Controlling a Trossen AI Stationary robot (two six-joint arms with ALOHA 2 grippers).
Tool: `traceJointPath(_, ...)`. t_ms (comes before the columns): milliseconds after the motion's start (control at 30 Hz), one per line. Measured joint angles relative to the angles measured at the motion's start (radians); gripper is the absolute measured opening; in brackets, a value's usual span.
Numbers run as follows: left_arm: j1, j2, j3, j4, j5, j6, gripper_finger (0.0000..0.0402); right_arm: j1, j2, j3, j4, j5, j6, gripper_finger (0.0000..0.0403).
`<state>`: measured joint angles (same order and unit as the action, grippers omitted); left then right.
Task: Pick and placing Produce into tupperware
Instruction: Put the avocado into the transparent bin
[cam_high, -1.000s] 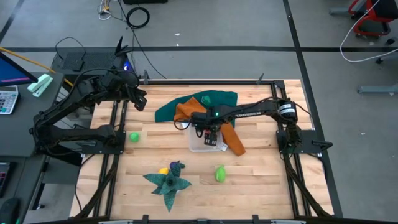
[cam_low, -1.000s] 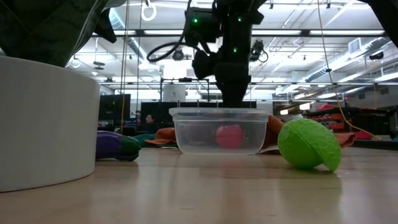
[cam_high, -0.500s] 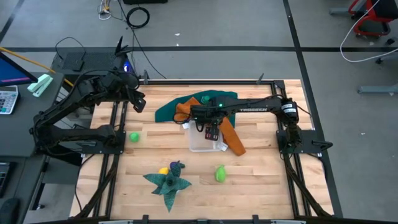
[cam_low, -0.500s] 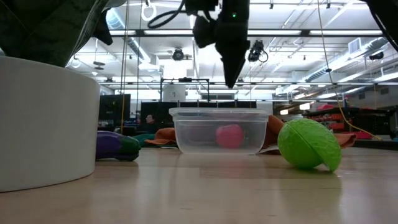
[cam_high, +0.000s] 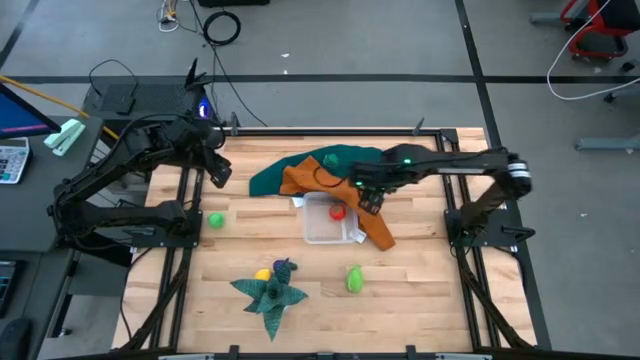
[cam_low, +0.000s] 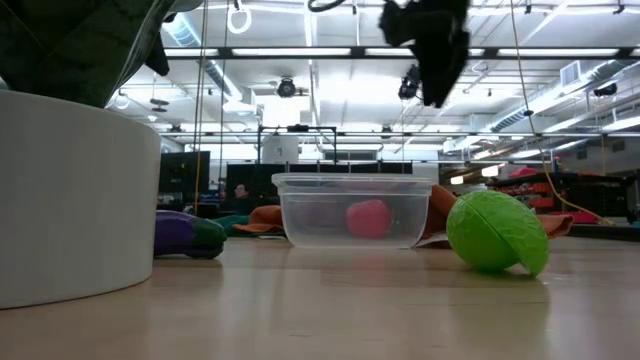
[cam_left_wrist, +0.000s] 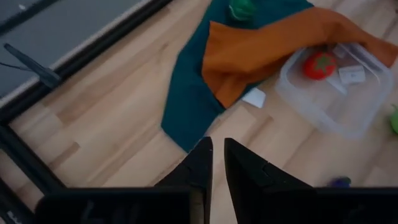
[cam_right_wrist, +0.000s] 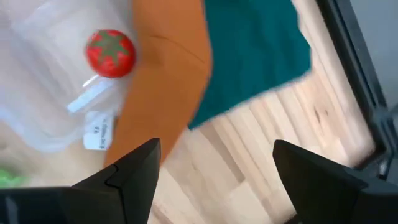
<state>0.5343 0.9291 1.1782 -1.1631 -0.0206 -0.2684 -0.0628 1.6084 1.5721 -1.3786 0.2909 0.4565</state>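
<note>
Right gripper (cam_high: 368, 200), a second ago lowered into the small clear rectangular plastic tupperware (cam_high: 331, 222), has lifted out and swung off over the long orange cloth (cam_high: 372, 222), fingers spread, uncovering the red toy tomato (cam_high: 338, 211) lying inside the container.

The right gripper (cam_high: 368, 198) hangs raised near the tabletop's centre, jaws spread wide. The left gripper (cam_high: 218, 172) waits at ten o'clock, jaws nearly closed.

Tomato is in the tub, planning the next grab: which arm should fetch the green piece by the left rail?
Left. The left gripper hovers just behind that green piece, on its side of the table. The right gripper, open, sits across the table beside the tupperware holding the tomato.
</note>
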Motion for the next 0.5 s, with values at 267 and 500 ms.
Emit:
traceJointPath(267,0.000,0.000,-0.018,-0.033,0.068,0.047,0.0051,0.000,-0.178,-0.228,0.059,0.013,0.214,0.0274)
traceJointPath(500,-0.024,0.002,-0.170,-0.076,0.130,0.078,0.0074,0.000,-0.219,-0.308,0.151,-0.004,0.259,0.0274)
